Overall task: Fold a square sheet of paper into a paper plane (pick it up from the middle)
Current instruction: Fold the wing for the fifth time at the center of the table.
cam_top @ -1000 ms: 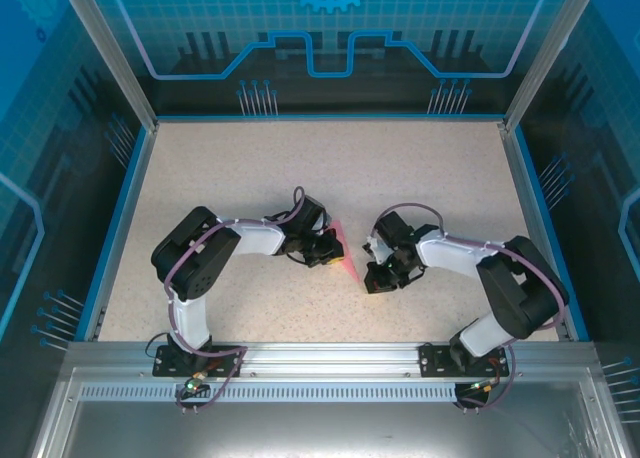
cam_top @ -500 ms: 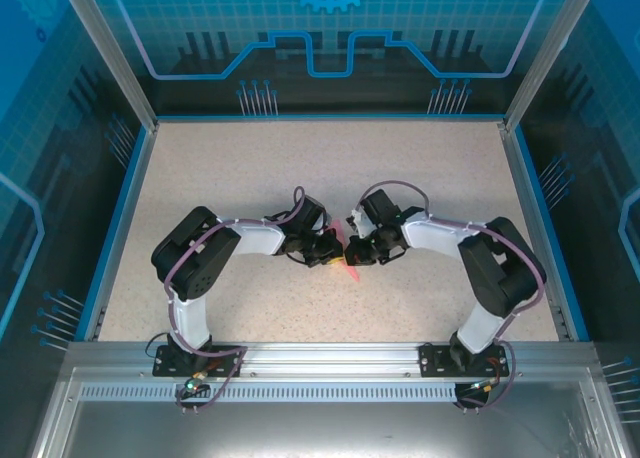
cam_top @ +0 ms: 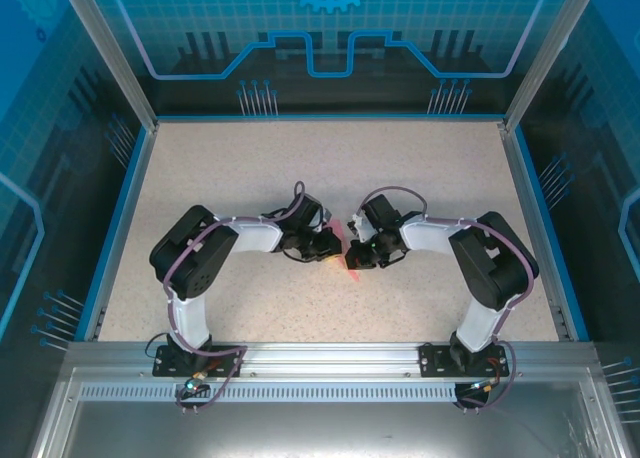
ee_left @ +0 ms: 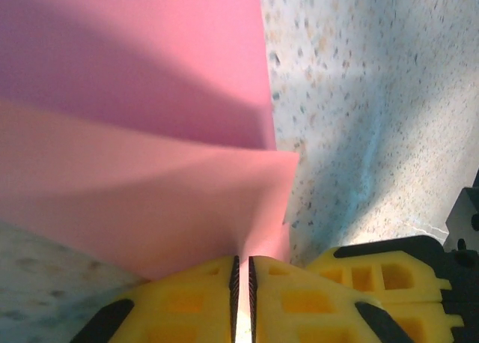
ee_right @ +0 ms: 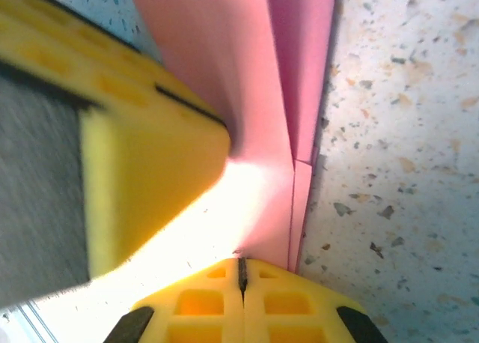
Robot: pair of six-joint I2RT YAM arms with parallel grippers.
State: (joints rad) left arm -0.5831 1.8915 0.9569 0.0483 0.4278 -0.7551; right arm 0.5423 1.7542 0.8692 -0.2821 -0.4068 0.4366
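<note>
Both arms meet over the middle of the table (cam_top: 250, 168), and the paper (ee_left: 135, 171) lies between them, low over the surface there.

The left gripper (ee_left: 242, 283) has its jaws almost together, a thin slit between them with the pink sheet running into it. I read that as letting go of the paper. The right gripper (ee_right: 241, 279) is closed tight, and a folded edge of the paper comes down to its seam, so I judge it grips that edge.

As for progress, the paper is not a flat square. My left wrist view shows one layer lapped over another with a slanted edge, and my right wrist view shows narrow stacked layers along a crease. I judge that several folds are made. I can't make out a finished dart, so the last folds and pressing are left.
</note>
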